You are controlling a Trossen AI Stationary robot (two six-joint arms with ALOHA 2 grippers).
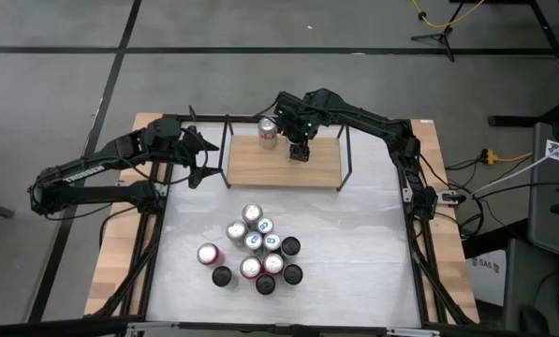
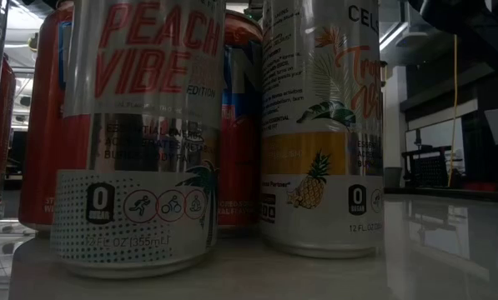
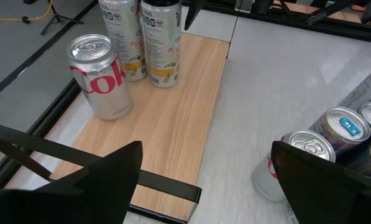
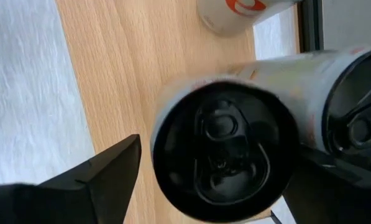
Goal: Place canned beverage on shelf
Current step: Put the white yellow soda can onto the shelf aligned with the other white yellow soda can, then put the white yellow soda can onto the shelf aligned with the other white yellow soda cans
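1. The right gripper [image 1: 300, 150] hangs over the shelf [image 1: 321, 170], directly above a slim black-topped can [image 4: 225, 149] that stands upright on the wood.
2. In the right wrist view the can's lid fills the gap between the two fingers [image 4: 98, 180], with a sliver of shelf showing at one finger; the jaws look parted around the can rather than pressed on it, though the other finger is blurred against a neighbouring can, so contact there cannot be ruled out.
3. The can's long axis runs vertical, in line with the gripper's downward reach, so my judgement is that a straight lift clears it best.
4. A second slim can stands touching or just beside it, and a silver cola can [image 1: 268, 129] stands near, toward the shelf's back-left corner.
5. The left gripper [image 1: 197, 159] waits wide open and empty at the shelf's left end; the cluster of spare cans [image 1: 257, 248] lies about midway between the two arms.
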